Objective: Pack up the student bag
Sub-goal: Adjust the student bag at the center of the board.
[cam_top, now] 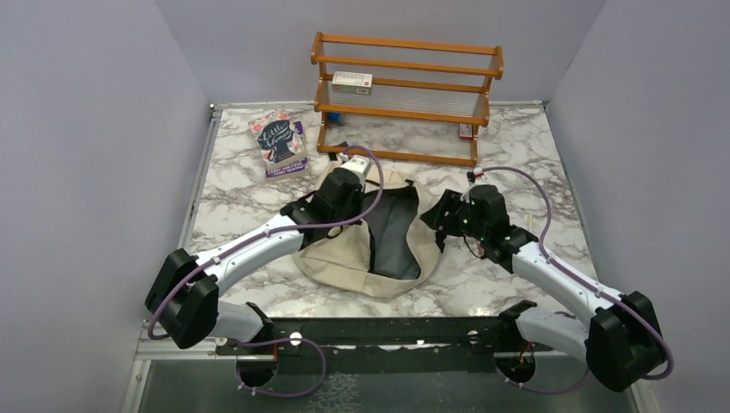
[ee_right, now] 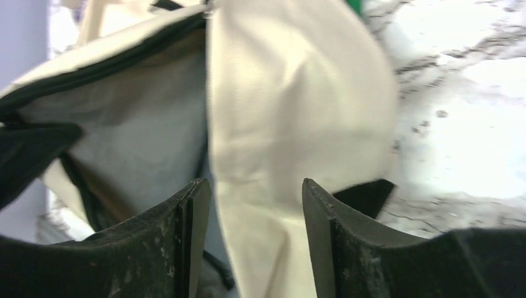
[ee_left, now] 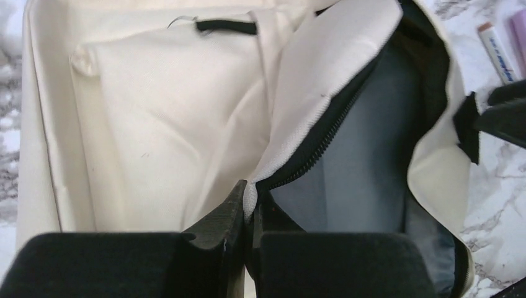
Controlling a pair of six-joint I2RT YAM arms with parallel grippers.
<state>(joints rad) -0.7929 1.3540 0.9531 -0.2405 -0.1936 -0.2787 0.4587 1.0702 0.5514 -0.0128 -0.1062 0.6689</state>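
The soft cream canvas student bag [cam_top: 344, 262] is open but seems empty; left fingers [ee_left: 217, 226] clamp its zipper edge, right fingers [ee_right: 186, 242] stand apart around its rim.

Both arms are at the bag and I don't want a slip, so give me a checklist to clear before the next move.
1. Left gripper pinched on the student bag at its zipper edge: ok.
2. Right gripper closed on the bag's other wall: not ok; its jaws stand open with cream fabric between them.
3. Bag mouth spread, grey lining showing: ok.
4. Bag interior free of items: cannot tell; the arms hide part of it.
5. Book lying free on the table, apart from the bag: ok.
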